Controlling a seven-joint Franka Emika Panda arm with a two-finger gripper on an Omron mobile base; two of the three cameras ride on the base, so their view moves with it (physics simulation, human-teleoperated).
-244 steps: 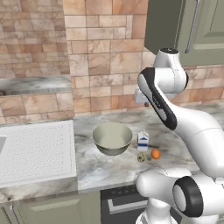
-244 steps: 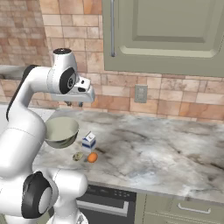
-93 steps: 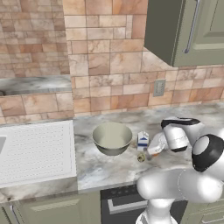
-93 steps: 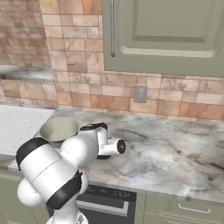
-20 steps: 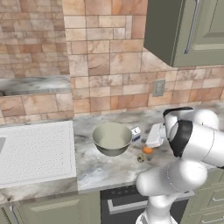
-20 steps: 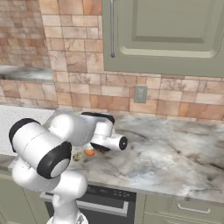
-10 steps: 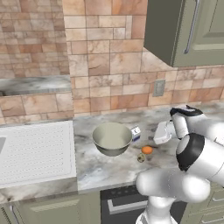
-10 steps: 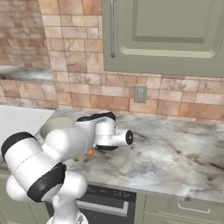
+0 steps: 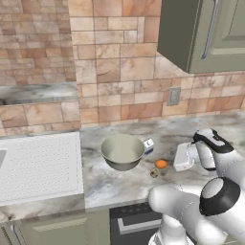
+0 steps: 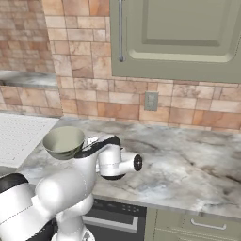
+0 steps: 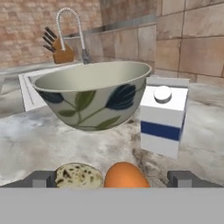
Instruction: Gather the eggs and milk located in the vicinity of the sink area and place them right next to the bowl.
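1. Gripper point(image 11: 112, 177) low over the counter point(image 9: 110, 184), jaws spread wide, nothing pinched. Fingertips point(image 11: 41, 178) sit far apart in the hand view, with both eggs showing between them.
2. Orange egg point(image 9: 161, 163) and speckled egg point(image 9: 154, 172) lie side by side on the marble, toward the counter's front edge, just beside the bowl point(image 9: 122, 151). Milk point(image 9: 149, 146) stands upright against the bowl's right side, touching or nearly so.
3. Judgement: eggs and milk already lie next to the bowl, well apart from the sink point(image 9: 38, 165) at the counter's left end. Little seems left to gather.
4. Risk: the hand hangs close behind the eggs. A forward push or a low sweep could roll either egg, and the front edge is near. Round things on smooth stone will not stay put.
5. Risk: closing on one egg could nudge its neighbour, since the two lie almost touching.
6. Risk: the milk is light and tall; a brush from a finger could tip it against the bowl.
7. Around: faucet point(image 11: 70, 26) and knife block point(image 11: 59, 50) beyond the bowl; wall outlet point(image 9: 173, 96); upper cabinet point(image 9: 206, 33). Bowl and milk block any straight reach past the eggs.
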